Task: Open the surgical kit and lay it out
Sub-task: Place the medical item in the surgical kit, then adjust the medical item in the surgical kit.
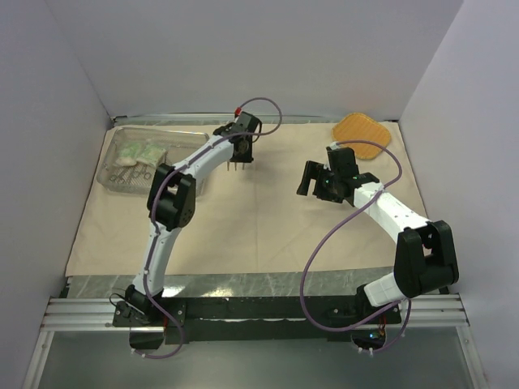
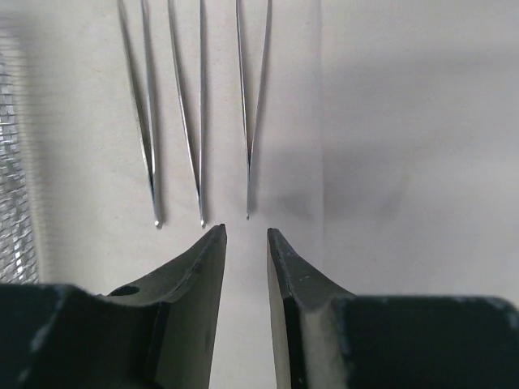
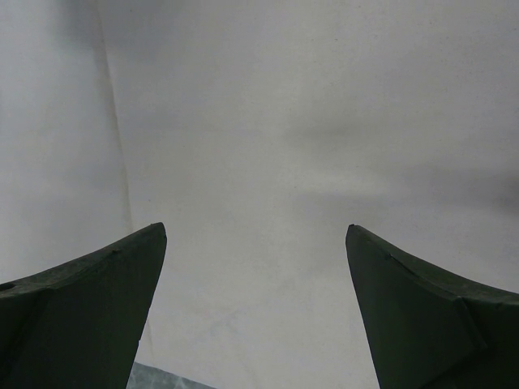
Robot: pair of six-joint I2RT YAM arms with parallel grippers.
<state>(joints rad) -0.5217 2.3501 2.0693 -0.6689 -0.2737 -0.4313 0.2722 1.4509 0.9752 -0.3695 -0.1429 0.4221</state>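
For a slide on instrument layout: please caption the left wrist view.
Left gripper, jaws slightly apart and empty, at the tips of three tweezers lying side by side on the cloth.

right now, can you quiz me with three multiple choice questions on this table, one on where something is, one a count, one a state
1. Where on the cloth is the orange pad?
A near left corner
B far right corner
C dead centre

2. How many tweezers lie ahead of the left fingers?
A one
B three
C five

3. How are the right fingers?
A shut tight with nothing between
B shut on tweezers
C wide open and empty

Answers:
1 B, the top view shows the pad at the cloth's far right corner.
2 B, the left wrist view shows three pairs side by side.
3 C, the right wrist view shows a wide gap with only cloth behind it.
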